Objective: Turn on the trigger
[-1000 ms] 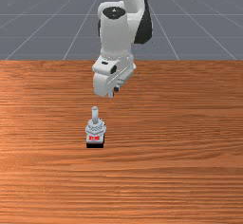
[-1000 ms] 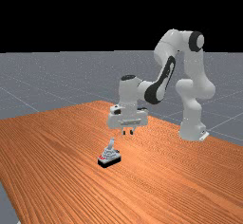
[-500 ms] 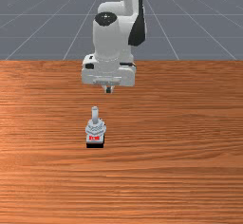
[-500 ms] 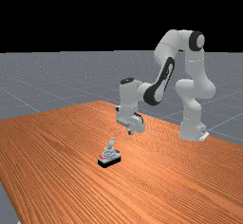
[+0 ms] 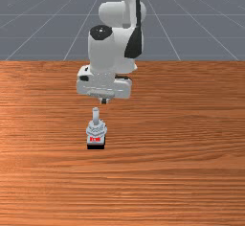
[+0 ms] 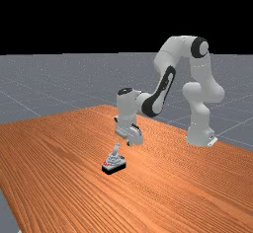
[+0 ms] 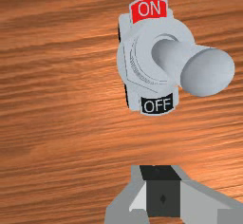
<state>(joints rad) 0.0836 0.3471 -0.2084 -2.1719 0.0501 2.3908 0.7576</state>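
Switch [image 5: 95,130] is standing on the desk [image 5: 186,148], just left of the middle in the front view. Its black base [image 6: 114,169] is lying flat, its collar [image 7: 140,61] is carrying the grey lever [image 5: 95,116]. Lever is leaning away from the red ON label [image 7: 149,9]. Black OFF label [image 7: 157,105] is sitting at the opposite end, the end nearer the pincer [image 5: 104,101] in the wrist view.

Pincer is pointing down, fingers pressed together, pinching nothing. It's hovering above the desk, behind the lever and slightly to the front view's right of it. Near, not touching. In the far view it's hanging just up and to the right of the lever tip.

Diff vs half a second ago: pincer is sitting closer to the switch, shifted toward the front view's left and down in the picture. Far view is agreeing: further left, lower. Vs a full second ago: pincer is also showing a clear turn, its broad side now facing the front view. Switch is staying put, lever is keeping the same lean.
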